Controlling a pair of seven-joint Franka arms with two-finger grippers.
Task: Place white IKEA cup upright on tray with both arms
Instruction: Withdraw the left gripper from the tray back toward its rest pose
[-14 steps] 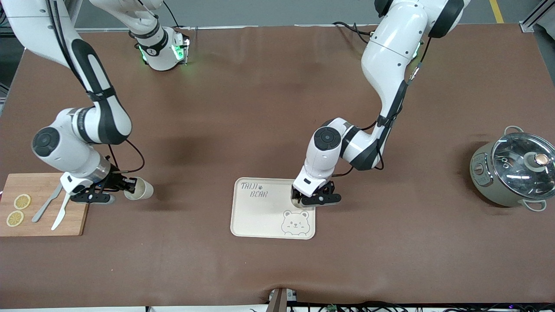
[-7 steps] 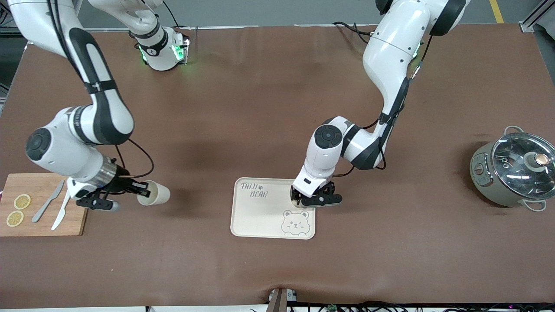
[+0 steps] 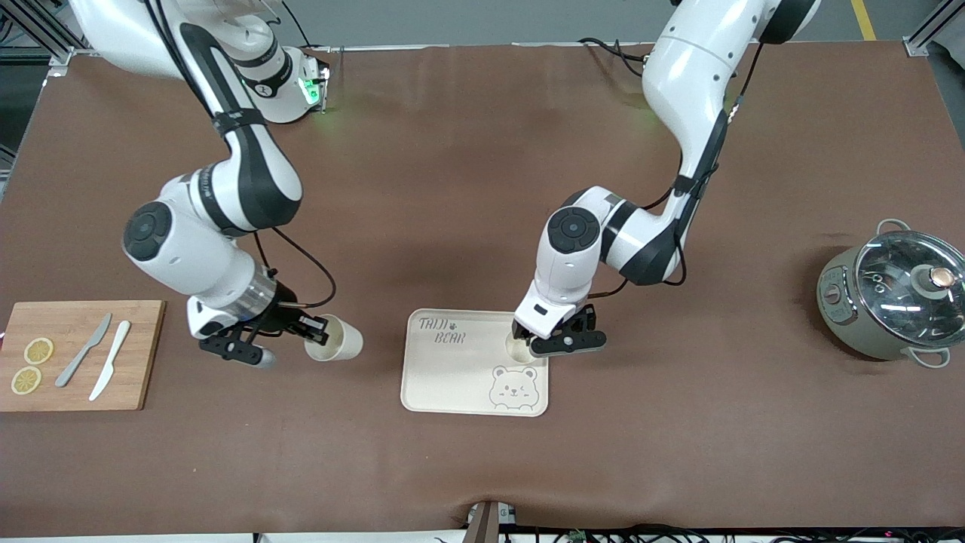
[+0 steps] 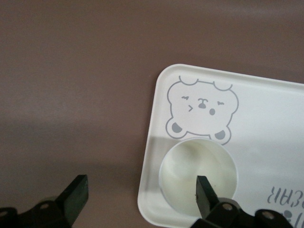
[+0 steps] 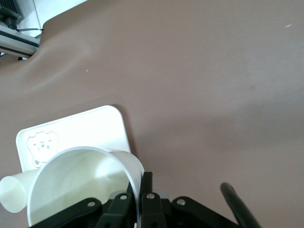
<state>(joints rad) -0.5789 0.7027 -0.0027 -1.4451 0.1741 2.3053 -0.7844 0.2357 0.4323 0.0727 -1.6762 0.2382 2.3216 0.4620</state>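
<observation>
Meanwhile, the right gripper (image 3: 315, 329), pinching a tilted cup (image 3: 335, 348), carries it toward the tray (image 3: 452, 377), where the left gripper (image 3: 544, 339), jaws wide, hovers over an upright second cup (image 4: 198, 176).

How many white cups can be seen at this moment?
2. One white plastic cup stands upright on the cream bear-print tray, under the open left gripper. The other white cup is carried tilted by the right gripper over the brown table.
</observation>
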